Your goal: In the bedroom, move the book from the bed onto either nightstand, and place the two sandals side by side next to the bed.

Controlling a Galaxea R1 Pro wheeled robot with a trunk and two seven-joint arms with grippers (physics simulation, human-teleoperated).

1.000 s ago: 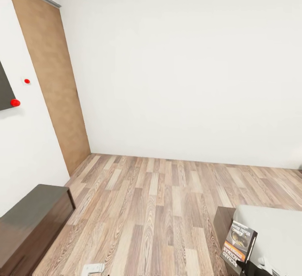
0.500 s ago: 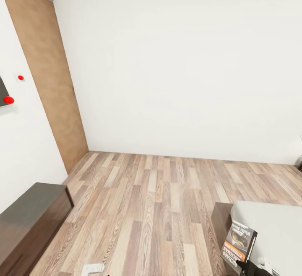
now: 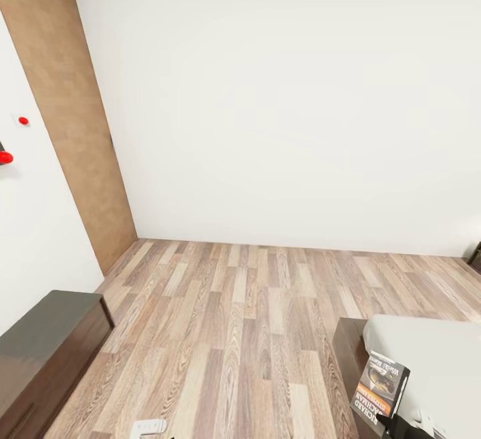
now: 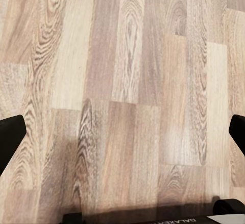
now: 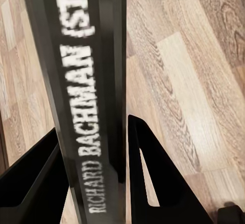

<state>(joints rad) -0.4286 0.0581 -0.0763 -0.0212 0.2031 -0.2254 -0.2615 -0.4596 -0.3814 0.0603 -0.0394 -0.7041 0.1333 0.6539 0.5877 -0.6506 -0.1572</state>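
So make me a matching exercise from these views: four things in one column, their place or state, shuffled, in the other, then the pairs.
Things:
1. book
2. left gripper
3. door
4. bed

Place or state:
A. open above bare floor
B. on the left wall
C. clamped upright between the right gripper's fingers
D. low at the head view's right edge

Pairs: 1-C, 2-A, 3-B, 4-D

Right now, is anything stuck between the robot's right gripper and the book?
No. The right gripper is already shut on the book, a finger on each side. Nothing sits between them.
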